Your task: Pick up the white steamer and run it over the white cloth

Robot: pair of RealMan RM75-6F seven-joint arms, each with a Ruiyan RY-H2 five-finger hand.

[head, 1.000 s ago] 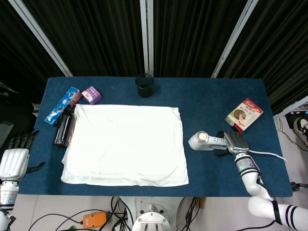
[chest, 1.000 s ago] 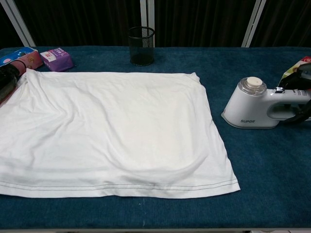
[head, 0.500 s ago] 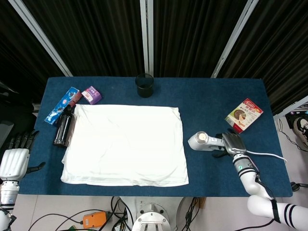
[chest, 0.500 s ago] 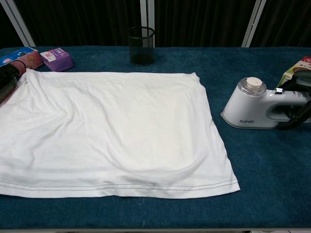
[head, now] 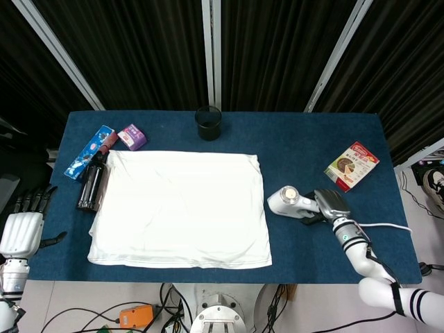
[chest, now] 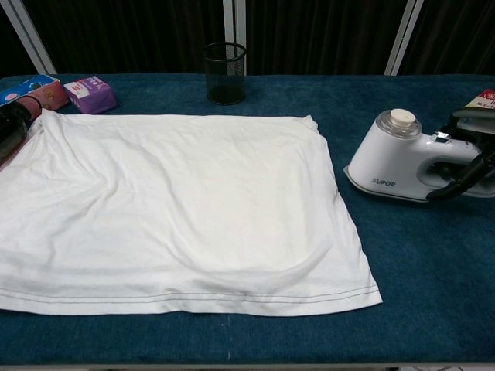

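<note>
Fingers of the right hand (head: pixel 331 202) are wrapping the handle of the white steamer (head: pixel 291 202), which is tilting just right of the white cloth (head: pixel 180 208). Grasping looks done; passing it over the cloth is remaining. Left hand (head: pixel 19 229) is hanging spread beside the table (head: pixel 305 146).

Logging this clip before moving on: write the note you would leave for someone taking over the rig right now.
Right hand grips the handle of the white handheld plastic steamer, right of the cloth and seemingly tilted just off the table.
Left hand hangs open off the blue table's left edge, holding nothing.
White rectangular cloth lies flat mid-table.
Done: steamer grasped.
Left: carry it over the cloth's right edge and run it across.
</note>
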